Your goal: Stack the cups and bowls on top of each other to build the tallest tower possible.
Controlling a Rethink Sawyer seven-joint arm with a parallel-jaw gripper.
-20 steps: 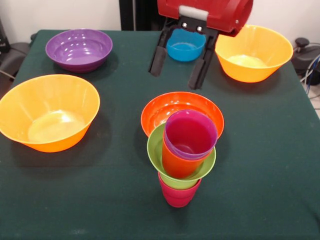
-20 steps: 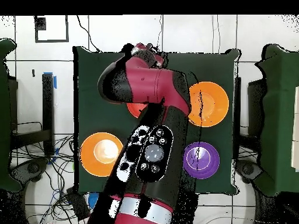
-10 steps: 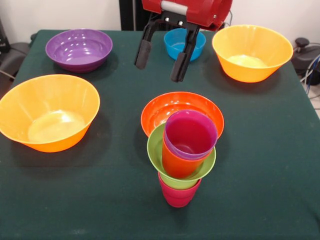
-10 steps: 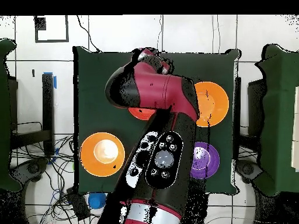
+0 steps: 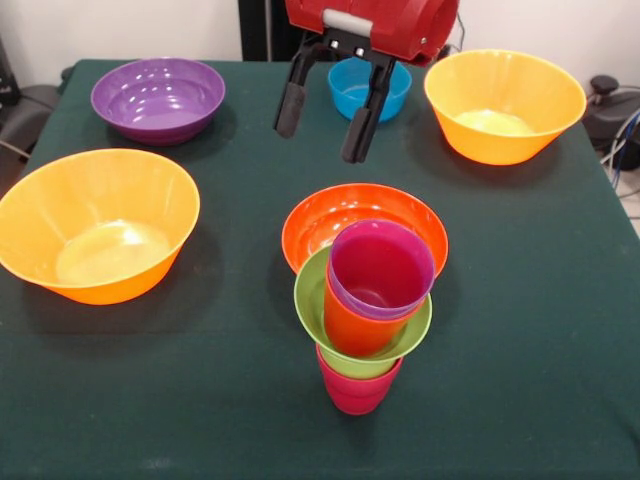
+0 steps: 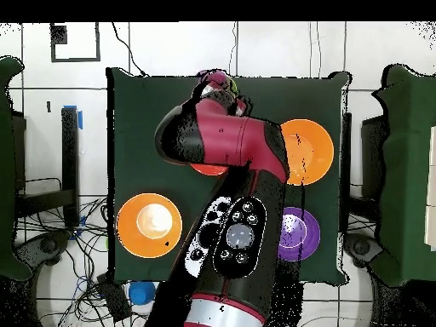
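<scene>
The tower stands at the table's near middle: a crimson cup (image 5: 357,388) at the bottom, a wide lime green piece (image 5: 312,300) on it, an orange-red cup (image 5: 352,330) in that, and a purple cup (image 5: 381,268) on top. The tower's top shows in the overhead view (image 6: 218,86). A red-orange bowl (image 5: 330,212) sits just behind it. My gripper (image 5: 323,122) hangs open and empty above the table, in front of the small blue bowl (image 5: 366,90) and just behind the tower. In the overhead view the arm (image 6: 223,140) hides the gripper.
A large orange bowl (image 5: 97,225) sits at the left, another (image 5: 505,105) at the far right, and a purple bowl (image 5: 158,97) at the far left. In the overhead view they show as orange (image 6: 150,224), orange (image 6: 312,150) and purple (image 6: 299,235).
The open gripper has shifted a little left in front of the blue bowl, and has hardly moved in the last half second. The tower and bowls are unchanged.
</scene>
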